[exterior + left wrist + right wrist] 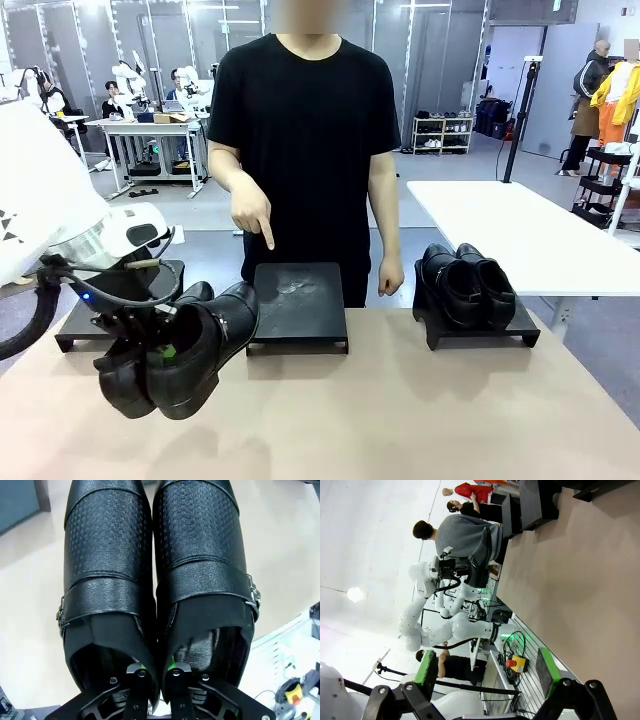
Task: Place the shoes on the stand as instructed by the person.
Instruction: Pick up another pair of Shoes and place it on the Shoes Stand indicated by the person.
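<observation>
Left fingers clamped on inner walls of buckled shoes to carry both as one to middle stand ahead, flagged by person's hand; right fingers apart, idle.

Left fingers together, right fingers apart.

Bright even light, faint shadows on the desk, sheen on the shoes, lamp flare at nine o'clock, wide-angle bowing.
</observation>
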Robot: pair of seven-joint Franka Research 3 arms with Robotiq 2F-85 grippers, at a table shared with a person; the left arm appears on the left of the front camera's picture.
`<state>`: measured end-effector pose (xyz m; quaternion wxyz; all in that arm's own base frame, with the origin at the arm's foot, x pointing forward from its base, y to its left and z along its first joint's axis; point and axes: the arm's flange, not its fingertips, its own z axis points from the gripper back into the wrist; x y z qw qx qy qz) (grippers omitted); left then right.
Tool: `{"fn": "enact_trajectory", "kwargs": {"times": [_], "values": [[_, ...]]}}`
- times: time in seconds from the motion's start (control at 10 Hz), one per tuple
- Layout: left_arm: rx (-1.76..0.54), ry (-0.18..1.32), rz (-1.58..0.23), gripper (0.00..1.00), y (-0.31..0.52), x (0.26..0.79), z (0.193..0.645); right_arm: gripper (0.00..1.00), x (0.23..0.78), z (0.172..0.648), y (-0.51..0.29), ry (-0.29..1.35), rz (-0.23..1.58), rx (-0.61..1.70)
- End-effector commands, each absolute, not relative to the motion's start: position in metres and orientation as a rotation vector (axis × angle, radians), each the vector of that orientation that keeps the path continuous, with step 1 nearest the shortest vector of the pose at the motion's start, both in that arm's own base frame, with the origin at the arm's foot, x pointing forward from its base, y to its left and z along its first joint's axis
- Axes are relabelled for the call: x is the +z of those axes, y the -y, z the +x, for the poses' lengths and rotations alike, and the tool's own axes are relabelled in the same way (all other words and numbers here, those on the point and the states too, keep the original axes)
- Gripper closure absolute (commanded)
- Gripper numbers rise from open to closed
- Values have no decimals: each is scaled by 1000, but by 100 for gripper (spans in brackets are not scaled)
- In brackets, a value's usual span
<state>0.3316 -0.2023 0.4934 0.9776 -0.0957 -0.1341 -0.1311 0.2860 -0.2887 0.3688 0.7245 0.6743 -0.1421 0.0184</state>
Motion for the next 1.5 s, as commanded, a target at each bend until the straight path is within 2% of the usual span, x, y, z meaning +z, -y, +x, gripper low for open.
{"fn": "enact_trajectory", "kwargs": {"times": [0.0,0.3,0.8,0.9,1.0,1.4], "values": [[-225,361,-161,100,221,503,347,0,370,283,287,308,1476,41],[-190,434,-193,100,269,530,372,0,370,283,287,308,1476,41],[-222,462,-161,100,323,534,421,0,370,283,287,308,1476,41],[-241,476,-161,100,331,533,423,0,370,283,287,308,1476,41],[-241,410,-176,100,306,526,409,0,370,283,287,308,1476,41],[-241,410,-176,100,306,526,409,0,370,283,287,308,1476,41]]}}
